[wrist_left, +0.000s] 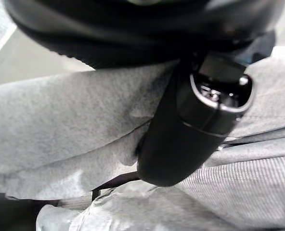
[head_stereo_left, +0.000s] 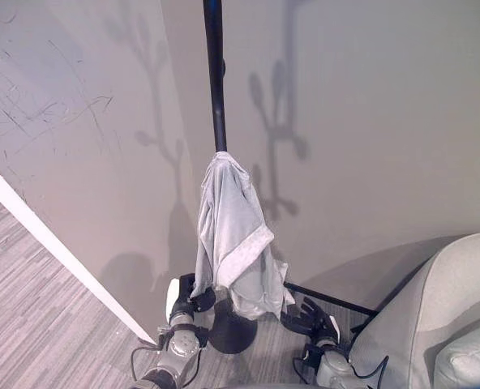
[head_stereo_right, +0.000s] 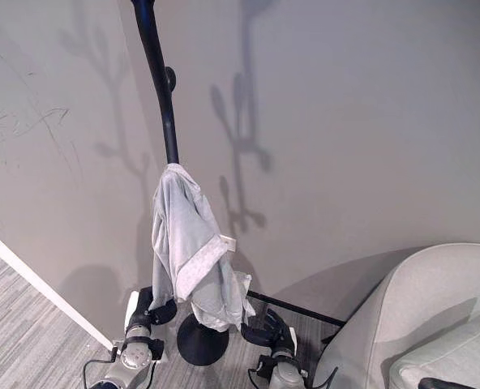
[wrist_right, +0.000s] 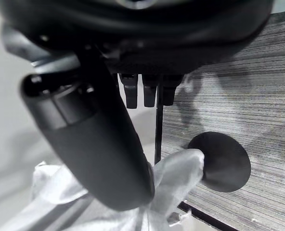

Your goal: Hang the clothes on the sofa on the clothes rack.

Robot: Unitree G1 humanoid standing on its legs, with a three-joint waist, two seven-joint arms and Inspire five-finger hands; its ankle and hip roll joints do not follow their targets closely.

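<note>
A light grey garment (head_stereo_left: pixel 232 243) hangs bunched from a peg on the black clothes rack pole (head_stereo_left: pixel 216 81), its hem ending just above the round black base (head_stereo_left: pixel 233 331). My left hand (head_stereo_left: pixel 193 296) is at the garment's lower left edge, fingers curled into the cloth; in the left wrist view the thumb (wrist_left: pixel 190 130) presses on grey fabric (wrist_left: pixel 60 120). My right hand (head_stereo_left: pixel 311 318) is spread open just below and right of the hem, holding nothing. The right wrist view shows its thumb (wrist_right: pixel 94 144) beside a fold of the garment (wrist_right: pixel 176 178) and the base (wrist_right: pixel 224 161).
A grey sofa (head_stereo_left: pixel 443 316) fills the lower right corner. The rack stands close to a grey wall (head_stereo_left: pixel 370 121). A white skirting strip (head_stereo_left: pixel 53 243) runs diagonally at the left, and a thin black bar (head_stereo_left: pixel 329 298) lies along the floor by the wall.
</note>
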